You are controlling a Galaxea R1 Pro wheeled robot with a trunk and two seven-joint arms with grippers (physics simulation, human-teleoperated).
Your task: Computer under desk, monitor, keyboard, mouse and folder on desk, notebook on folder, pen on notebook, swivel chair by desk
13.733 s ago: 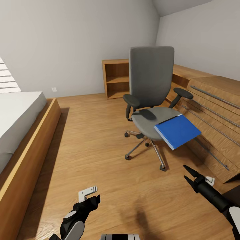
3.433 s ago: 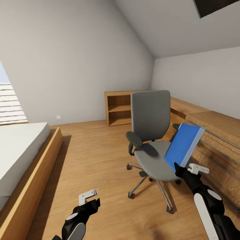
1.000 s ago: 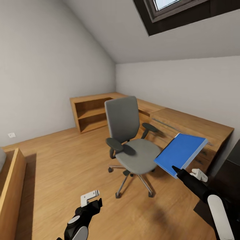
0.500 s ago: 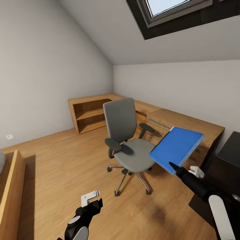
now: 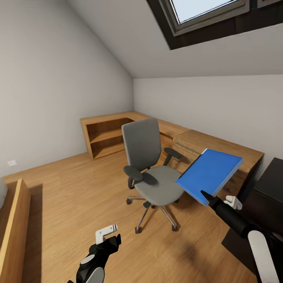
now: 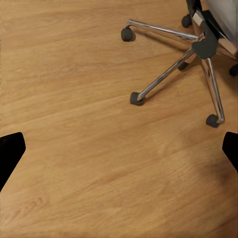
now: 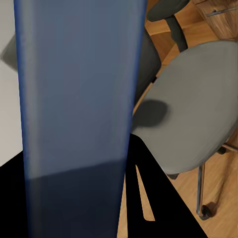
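- The blue folder point(image 5: 209, 175) is now off the swivel chair point(image 5: 151, 165) and in the air; earlier it lay on the front edge of the seat. That puts the lifting part of the folder step behind the robot, with the carry to the bench point(image 5: 271, 196) apparently under way.
- The head view has also swung toward the dark bench at the right edge, while the chair itself seems not to have moved.
- The right hand point(image 5: 207, 197) is closed on the folder's lower corner, and the folder tilts up and away from it, just beside the chair's seat.
- In the right wrist view the folder point(image 7: 79, 89) runs edge-on between the fingers, though the pinch itself is hard to make out.
- The left hand point(image 5: 107, 232) hangs low over the wooden floor point(image 5: 70, 188), spread wide and holding nothing.
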